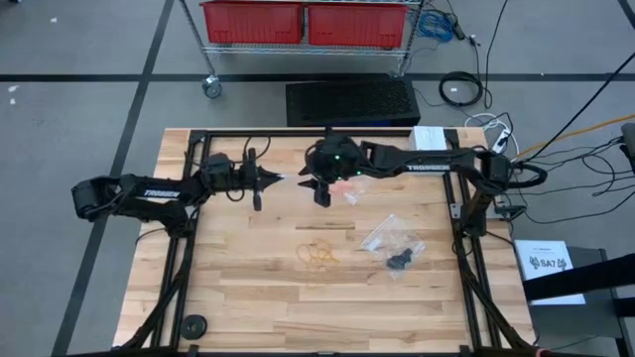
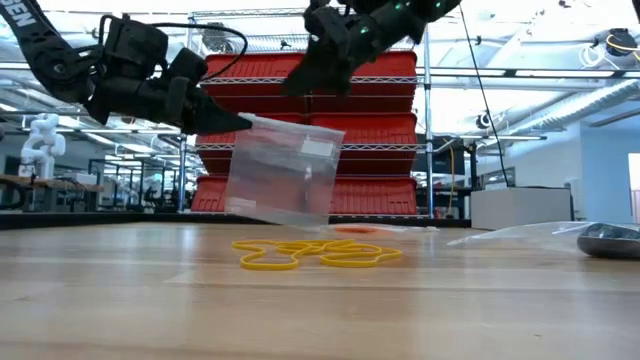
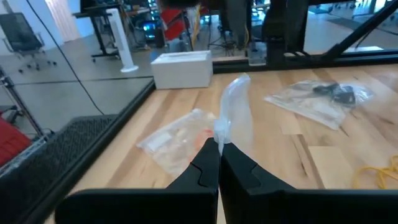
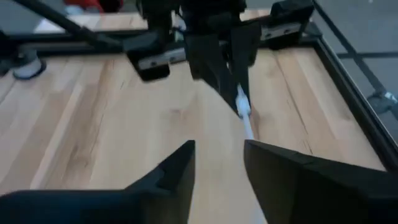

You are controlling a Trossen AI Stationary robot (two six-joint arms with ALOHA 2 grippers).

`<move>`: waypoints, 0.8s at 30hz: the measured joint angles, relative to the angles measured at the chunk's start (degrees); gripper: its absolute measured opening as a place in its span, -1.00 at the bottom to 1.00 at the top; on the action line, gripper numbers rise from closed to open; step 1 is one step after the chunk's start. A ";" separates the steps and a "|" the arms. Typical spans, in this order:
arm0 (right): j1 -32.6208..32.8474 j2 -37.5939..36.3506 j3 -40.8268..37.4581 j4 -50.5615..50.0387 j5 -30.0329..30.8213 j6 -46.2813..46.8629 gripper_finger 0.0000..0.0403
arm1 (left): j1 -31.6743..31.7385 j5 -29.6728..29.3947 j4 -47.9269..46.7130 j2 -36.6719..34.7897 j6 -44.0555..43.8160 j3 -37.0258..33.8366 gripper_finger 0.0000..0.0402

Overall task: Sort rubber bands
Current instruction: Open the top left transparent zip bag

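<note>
My left gripper (image 3: 218,163) is shut on a clear plastic bag (image 2: 285,170), held up above the table's far middle. My right gripper (image 4: 219,155) is open and hovers just right of that bag (image 4: 244,109), above it in the low view (image 2: 318,72), touching nothing. A pile of pale yellow rubber bands (image 1: 317,255) lies loose on the table's middle (image 2: 318,252). A second clear bag with something orange inside (image 3: 180,138) lies flat at the far middle. A third clear bag holding black bands (image 1: 395,246) lies right of the pile. My left gripper pinches the clear bag between its two fingers at an upper corner (image 2: 252,121). The fingers come level from the table's left. The bag is lifted clear and hangs tilted below and beyond the fingertips (image 3: 214,149), its plastic bunched at the pinch.
A black frame (image 1: 198,134) runs round the table's far and side edges. A white box (image 1: 429,138) sits at the far right corner and a black round disc (image 1: 193,324) at the near left. Bare wood lies near the pile's near side.
</note>
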 joint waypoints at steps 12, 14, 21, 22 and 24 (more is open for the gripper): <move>0.10 7.69 0.43 12.68 0.06 -5.78 -0.21 | -1.48 -0.25 -3.04 0.13 2.15 2.50 -0.99; 0.07 8.66 1.28 12.70 0.08 -5.83 -0.26 | -1.49 -0.25 -3.12 0.13 2.13 2.52 -0.99; 0.02 9.57 3.05 13.15 0.07 -5.97 -0.46 | -1.49 -0.29 -4.08 0.13 2.11 2.50 -0.99; -0.04 9.57 3.06 13.05 0.05 -5.94 -0.50 | -1.49 -0.32 -3.90 0.13 2.13 2.50 -0.99; -0.02 9.57 3.06 12.80 0.05 -5.26 -0.60 | -1.49 -0.32 -3.86 0.13 2.14 2.50 -0.99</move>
